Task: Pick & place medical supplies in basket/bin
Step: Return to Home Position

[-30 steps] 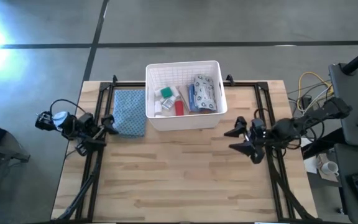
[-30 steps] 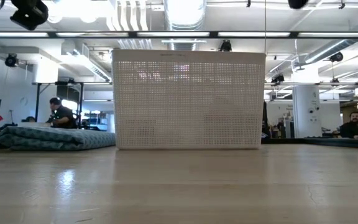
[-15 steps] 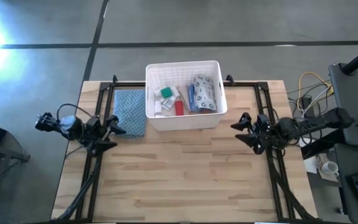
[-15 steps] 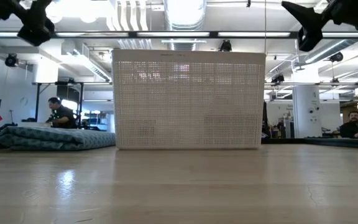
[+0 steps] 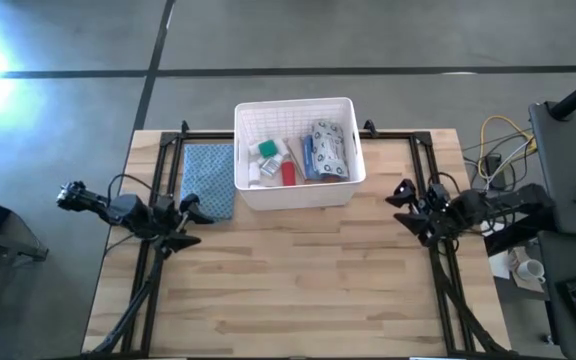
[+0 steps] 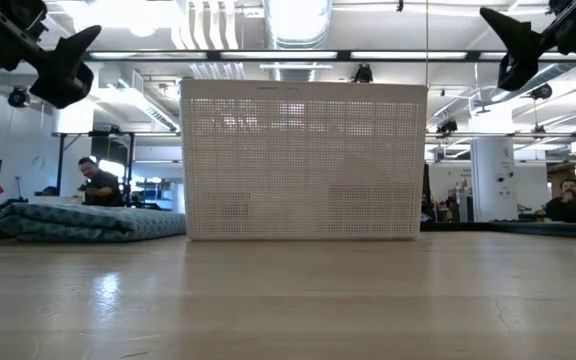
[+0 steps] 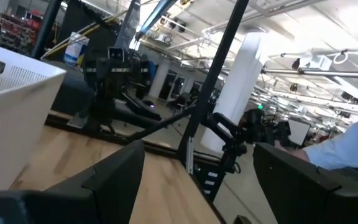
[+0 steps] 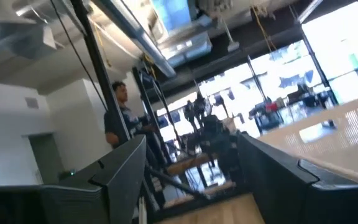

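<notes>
The white lattice basket [image 5: 293,190] stands at the table's far middle and holds the supplies: a green-capped bottle [image 5: 266,148], a red tube [image 5: 288,173], a white bottle [image 5: 256,176], a blue pouch [image 5: 309,156] and a grey-white packet [image 5: 330,147]. My left gripper [image 5: 190,222] hovers open and empty at the table's left side, near the blue cloth. My right gripper [image 5: 403,200] hovers open and empty at the right side, right of the basket. The low view shows the basket's wall [image 6: 303,160], with the left gripper [image 6: 63,60] and right gripper [image 6: 523,45] high on either side.
A blue patterned cloth [image 5: 208,180] lies flat on the table left of the basket. Black frame rails [image 5: 158,180] run along both table sides under the arms. Bare wood [image 5: 298,270] fills the near half. People sit in the room beyond [image 6: 93,180].
Both arms have come down into the low view. The left gripper moved down and slightly right, beside the cloth's near corner. The right gripper drew back toward the right edge and a little toward the far edge. Nothing in the basket moved.
</notes>
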Controlling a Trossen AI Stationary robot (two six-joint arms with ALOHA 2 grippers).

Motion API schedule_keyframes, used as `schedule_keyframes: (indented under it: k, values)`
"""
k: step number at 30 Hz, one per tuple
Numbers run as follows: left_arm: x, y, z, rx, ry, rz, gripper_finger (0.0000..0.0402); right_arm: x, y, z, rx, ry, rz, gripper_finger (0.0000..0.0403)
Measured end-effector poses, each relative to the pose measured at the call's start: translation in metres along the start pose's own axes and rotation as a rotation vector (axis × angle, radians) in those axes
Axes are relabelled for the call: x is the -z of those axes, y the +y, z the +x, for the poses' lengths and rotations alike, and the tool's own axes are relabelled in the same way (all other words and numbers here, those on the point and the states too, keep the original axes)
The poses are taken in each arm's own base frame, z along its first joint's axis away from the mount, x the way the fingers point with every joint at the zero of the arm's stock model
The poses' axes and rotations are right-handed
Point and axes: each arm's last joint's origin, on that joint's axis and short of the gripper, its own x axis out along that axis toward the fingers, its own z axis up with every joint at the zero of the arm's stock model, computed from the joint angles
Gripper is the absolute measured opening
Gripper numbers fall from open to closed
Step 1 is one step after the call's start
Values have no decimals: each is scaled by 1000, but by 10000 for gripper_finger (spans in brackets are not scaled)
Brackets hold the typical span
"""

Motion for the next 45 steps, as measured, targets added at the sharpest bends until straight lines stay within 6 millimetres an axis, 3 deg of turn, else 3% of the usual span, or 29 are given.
schedule_keyframes:
  k: [6, 12, 32, 45]
  values:
    - [2, 7, 0, -78, -41, 21, 281, -5, -1, -2, 35, -54, 8, 249]
    - [-1, 11, 1, -71, -53, 39, 281, 2, -5, 3, 56, 10, 48, 250]
    - [4, 22, 0, -135, 18, 30, 281, -4, -8, -9, -15, 16, -192, 250]
    - [6, 23, 0, -144, 40, 29, 281, 3, -10, -5, 6, 83, -207, 254]
